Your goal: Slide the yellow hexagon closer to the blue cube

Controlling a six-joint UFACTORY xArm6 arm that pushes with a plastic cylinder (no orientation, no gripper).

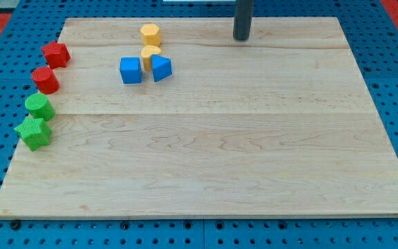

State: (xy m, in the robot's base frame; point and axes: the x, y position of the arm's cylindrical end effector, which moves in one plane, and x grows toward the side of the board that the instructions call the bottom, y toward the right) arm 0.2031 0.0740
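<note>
Yellow hexagon (150, 33) near back edge of wooden board (254, 152), just beyond blue cube (130, 70), my tip (242, 39) bare, grasping nothing, well right of both.

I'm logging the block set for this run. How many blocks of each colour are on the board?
Yellow: 2, the yellow hexagon and a second yellow block.
Blue: 2, the blue cube and another blue block.
Red: 2.
Green: 2.
Total: 8.

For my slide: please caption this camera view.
My tip hovers right of the yellow hexagon and the blue cube.
</note>
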